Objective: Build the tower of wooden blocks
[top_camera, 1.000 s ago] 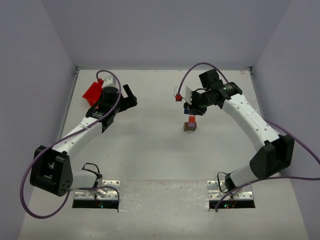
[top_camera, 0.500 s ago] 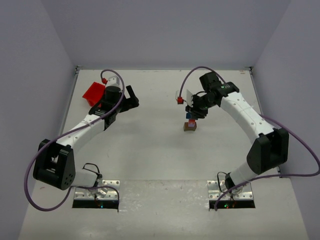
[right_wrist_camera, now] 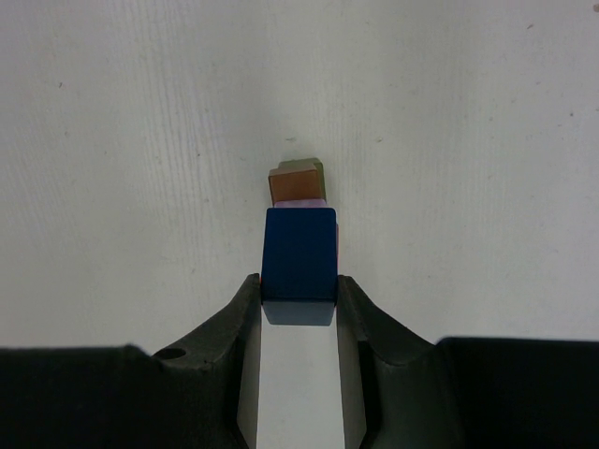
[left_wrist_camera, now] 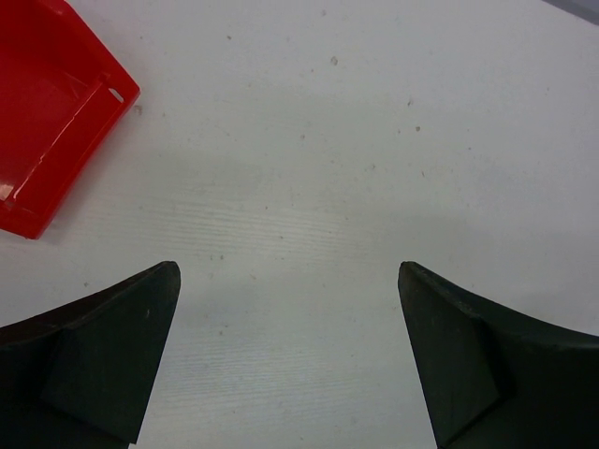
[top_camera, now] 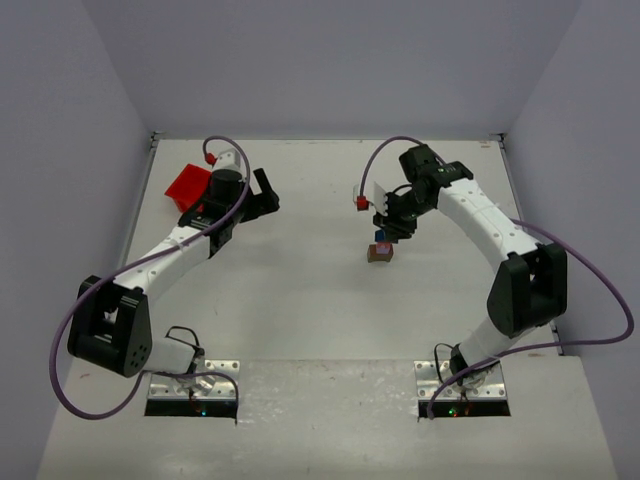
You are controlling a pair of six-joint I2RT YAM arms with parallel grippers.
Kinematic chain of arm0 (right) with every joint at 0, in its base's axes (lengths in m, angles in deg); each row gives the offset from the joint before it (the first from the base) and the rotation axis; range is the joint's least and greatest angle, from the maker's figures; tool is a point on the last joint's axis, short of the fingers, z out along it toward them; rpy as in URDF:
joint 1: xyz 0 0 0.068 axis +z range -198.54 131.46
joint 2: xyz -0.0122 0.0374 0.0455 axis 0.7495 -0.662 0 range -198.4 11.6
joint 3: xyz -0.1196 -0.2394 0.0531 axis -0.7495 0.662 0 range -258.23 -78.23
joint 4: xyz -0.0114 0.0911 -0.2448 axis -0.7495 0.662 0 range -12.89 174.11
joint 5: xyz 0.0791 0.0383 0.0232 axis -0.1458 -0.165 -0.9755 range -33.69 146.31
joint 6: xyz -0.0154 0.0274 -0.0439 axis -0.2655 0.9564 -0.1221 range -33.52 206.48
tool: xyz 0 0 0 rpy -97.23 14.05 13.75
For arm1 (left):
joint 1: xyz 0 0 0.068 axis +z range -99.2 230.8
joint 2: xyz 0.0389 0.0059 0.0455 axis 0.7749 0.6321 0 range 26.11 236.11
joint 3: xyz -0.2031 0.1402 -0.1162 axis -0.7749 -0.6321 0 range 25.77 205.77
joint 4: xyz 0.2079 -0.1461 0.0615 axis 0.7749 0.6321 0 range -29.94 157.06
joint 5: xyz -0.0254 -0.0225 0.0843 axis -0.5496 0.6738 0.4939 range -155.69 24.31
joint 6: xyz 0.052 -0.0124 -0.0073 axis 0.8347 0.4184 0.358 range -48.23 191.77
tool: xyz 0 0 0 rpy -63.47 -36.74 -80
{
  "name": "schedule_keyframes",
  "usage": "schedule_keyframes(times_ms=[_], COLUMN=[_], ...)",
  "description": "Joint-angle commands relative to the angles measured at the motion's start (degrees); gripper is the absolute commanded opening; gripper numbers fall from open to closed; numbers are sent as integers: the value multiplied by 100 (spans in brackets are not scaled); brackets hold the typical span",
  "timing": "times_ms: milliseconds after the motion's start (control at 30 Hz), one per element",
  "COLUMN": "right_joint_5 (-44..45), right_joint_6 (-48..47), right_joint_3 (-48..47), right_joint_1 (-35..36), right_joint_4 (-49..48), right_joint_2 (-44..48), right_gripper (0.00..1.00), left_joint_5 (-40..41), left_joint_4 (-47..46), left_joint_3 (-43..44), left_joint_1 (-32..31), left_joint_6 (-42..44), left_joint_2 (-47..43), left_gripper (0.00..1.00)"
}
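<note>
My right gripper (right_wrist_camera: 299, 284) is shut on the dark blue wedge block (right_wrist_camera: 299, 254) and holds it just above the small stack. In the right wrist view the brown block (right_wrist_camera: 296, 178) and a lilac block (right_wrist_camera: 301, 200) show past the blue block's far edge, and an orange-red sliver (right_wrist_camera: 338, 239) shows at its right. In the top view the blue block (top_camera: 380, 236) hangs over the stack (top_camera: 379, 254) at mid-table. My left gripper (top_camera: 262, 190) is open and empty at the back left; bare table (left_wrist_camera: 286, 269) lies between its fingers.
A red plastic bin (top_camera: 186, 186) stands at the back left, just left of my left gripper; its corner shows in the left wrist view (left_wrist_camera: 47, 112). Purple-grey walls enclose the table on three sides.
My right gripper has lowered the blue block closer to the stack. My left gripper has shifted slightly to the right.
</note>
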Motion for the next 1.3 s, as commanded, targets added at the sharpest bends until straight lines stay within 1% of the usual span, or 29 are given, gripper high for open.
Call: schedule_keyframes(times_ms=[0, 733, 1167, 1233, 1267], right_joint_5=[-277, -225, -173, -182, -190], right_joint_6=[-41, -36, -36, -29, -45], right_joint_3=[-301, -392, -401, -427, -427], right_joint_1=[-33, -33, -33, -33, -33], right_joint_4=[8, 70, 70, 113, 115], right_joint_2=[22, -189, -139, -136, -135], right_gripper=[7, 11, 12, 19, 25], left_joint_5=[-71, -124, -144, -150, -150], left_joint_4=[-278, -269, -269, -269, -269], left_joint_3=[261, 272, 281, 281, 289], left_joint_1=[58, 50, 14, 6, 6], left_joint_6=[112, 158, 201, 201, 194], left_joint_2=[44, 63, 90, 90, 90], left_gripper=[100, 100, 100, 100, 100])
